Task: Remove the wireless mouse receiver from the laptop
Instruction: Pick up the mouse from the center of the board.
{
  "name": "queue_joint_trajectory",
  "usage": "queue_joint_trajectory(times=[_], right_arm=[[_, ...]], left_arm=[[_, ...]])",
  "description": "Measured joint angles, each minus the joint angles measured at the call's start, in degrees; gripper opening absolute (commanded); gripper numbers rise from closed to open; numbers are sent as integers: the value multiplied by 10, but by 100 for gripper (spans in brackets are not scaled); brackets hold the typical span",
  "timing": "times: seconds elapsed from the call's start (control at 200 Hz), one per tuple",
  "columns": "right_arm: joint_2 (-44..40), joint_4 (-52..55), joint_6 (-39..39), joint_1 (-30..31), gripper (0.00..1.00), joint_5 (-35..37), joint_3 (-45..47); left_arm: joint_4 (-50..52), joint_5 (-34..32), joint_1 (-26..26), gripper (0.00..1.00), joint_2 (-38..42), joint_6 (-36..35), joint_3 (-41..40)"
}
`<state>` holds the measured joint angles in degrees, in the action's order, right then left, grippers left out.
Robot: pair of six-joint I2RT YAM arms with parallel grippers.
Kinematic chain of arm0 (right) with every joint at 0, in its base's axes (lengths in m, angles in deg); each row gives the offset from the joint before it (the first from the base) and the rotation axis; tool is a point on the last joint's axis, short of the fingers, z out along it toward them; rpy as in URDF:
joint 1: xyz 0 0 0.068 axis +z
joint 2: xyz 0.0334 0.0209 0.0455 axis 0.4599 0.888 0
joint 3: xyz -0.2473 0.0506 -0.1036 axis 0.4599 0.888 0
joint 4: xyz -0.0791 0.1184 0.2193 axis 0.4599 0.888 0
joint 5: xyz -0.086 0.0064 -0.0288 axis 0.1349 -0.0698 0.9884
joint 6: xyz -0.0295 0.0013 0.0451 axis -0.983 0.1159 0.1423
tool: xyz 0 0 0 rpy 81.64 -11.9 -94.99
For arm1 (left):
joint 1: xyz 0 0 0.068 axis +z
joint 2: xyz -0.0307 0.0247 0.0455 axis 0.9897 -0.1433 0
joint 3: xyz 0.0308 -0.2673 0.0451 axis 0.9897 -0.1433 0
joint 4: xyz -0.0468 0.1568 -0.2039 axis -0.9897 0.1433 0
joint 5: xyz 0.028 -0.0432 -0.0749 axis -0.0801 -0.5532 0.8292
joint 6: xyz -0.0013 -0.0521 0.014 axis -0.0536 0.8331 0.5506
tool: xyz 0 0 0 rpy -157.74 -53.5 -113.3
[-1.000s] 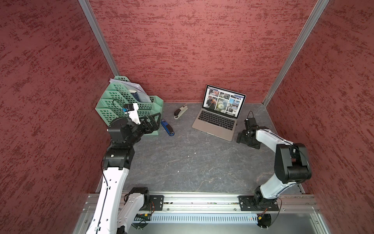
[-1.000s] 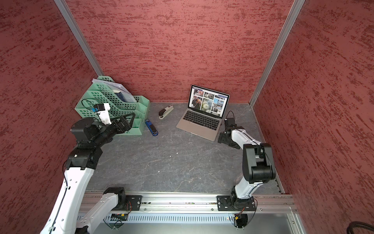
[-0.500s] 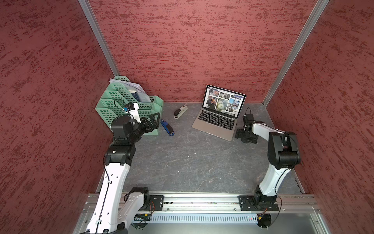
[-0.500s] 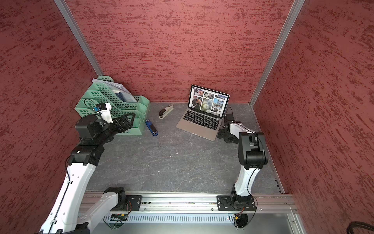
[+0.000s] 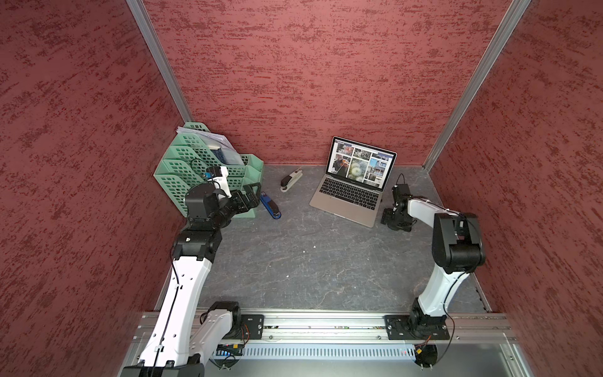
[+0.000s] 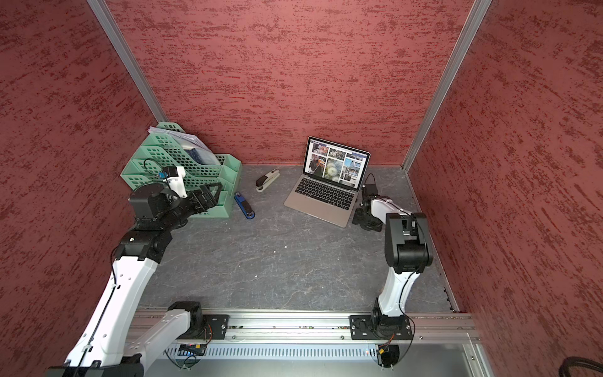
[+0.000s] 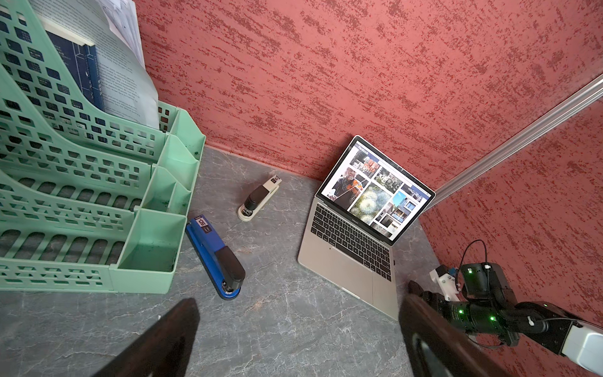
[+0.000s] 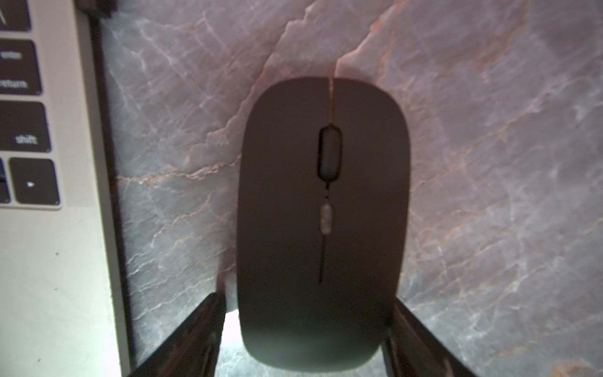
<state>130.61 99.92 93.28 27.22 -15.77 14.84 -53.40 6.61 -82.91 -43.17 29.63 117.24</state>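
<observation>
The silver-grey laptop [image 5: 346,201] [image 6: 319,205] stands open at the back right, its screen showing photos. The wireless mouse receiver [image 8: 96,7] is a small dark stub on the laptop's right edge [image 8: 65,261], also visible in the left wrist view [image 7: 394,262]. My right gripper [image 5: 395,222] [image 6: 365,222] [image 8: 306,298] points down just right of the laptop. Its jaws straddle the rear of a black mouse [image 8: 323,196], with a bright gap on one side. My left gripper [image 5: 254,193] [image 6: 212,192] [image 7: 298,302] hangs open and empty in front of the green organiser.
A green file organiser [image 5: 182,173] with papers stands at the back left. A blue stapler [image 5: 270,207] lies beside it and a white-and-black stapler [image 5: 291,179] lies near the back wall. Red walls close in on three sides.
The right arm's elbow has swung in toward the laptop side and its jaws have narrowed around the mouse. The left arm has shifted slightly toward the back.
</observation>
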Motion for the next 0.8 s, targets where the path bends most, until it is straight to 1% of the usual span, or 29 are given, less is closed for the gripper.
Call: queue_joint_trajectory(times=[0.205, 0.366, 0.416, 0.561, 0.671, 0.801], right_arm=[[0, 0, -7, 0, 63, -2, 0], [0, 0, -9, 0, 61, -2, 0], [0, 0, -9, 0, 59, -2, 0], [-7, -4, -17, 0, 58, -5, 9], [-36, 0, -37, 0, 58, -20, 28], [-109, 16, -76, 12, 58, -42, 39]], left_arm=[[2, -7, -12, 100, -1, 0, 0], [3, -16, -21, 100, -9, 0, 0], [4, -19, -26, 100, -12, 0, 0], [11, -26, -37, 100, -30, 4, 6], [38, -30, -42, 100, -69, 11, 41], [68, -25, -52, 100, -115, 21, 88]])
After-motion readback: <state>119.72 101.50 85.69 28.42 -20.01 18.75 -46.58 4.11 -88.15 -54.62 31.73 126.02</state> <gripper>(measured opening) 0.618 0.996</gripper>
